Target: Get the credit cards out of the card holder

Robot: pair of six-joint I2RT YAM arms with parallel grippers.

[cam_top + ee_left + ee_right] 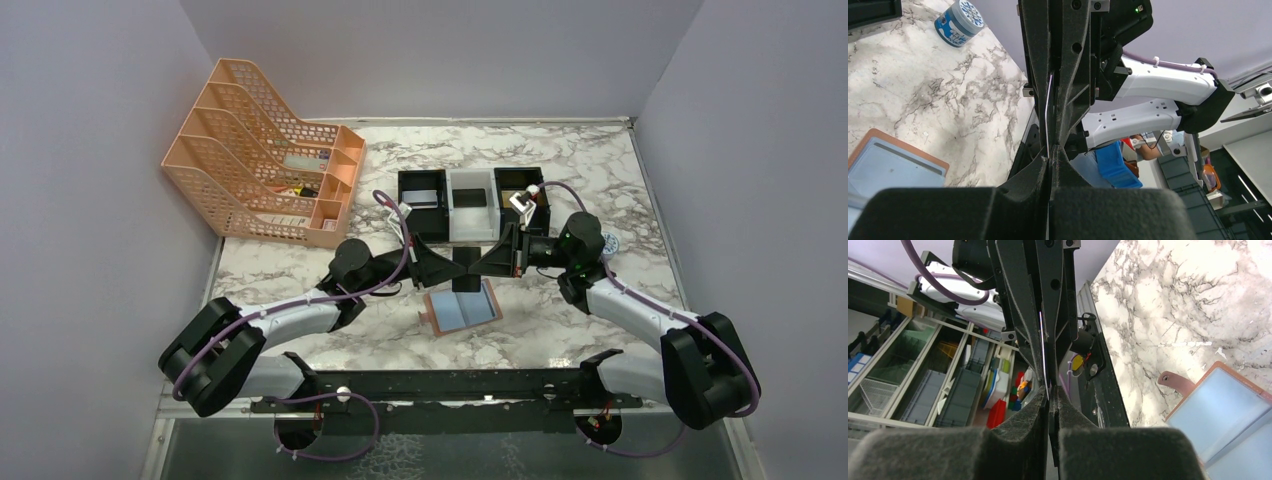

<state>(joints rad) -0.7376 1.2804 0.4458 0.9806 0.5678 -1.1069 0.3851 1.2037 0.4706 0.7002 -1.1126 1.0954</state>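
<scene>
The card holder (462, 308) lies open on the marble table, tan outside with pale blue-grey lining up; it also shows in the left wrist view (888, 162) and the right wrist view (1220, 405). Just above and behind it, a dark credit card (467, 258) is held flat between both grippers, which point at each other. My left gripper (450, 262) is shut on the card's left side, and the thin card edge (1048, 117) runs out of its jaws (1050, 157). My right gripper (487, 258) is shut on the opposite side, with the card edge (1042, 347) running from its jaws (1049, 395).
Black and white box trays (470, 205) stand right behind the grippers. An orange mesh file rack (265, 150) fills the back left. A small blue and white tin (612, 243) sits by the right arm. Grey walls close the left, back and right sides.
</scene>
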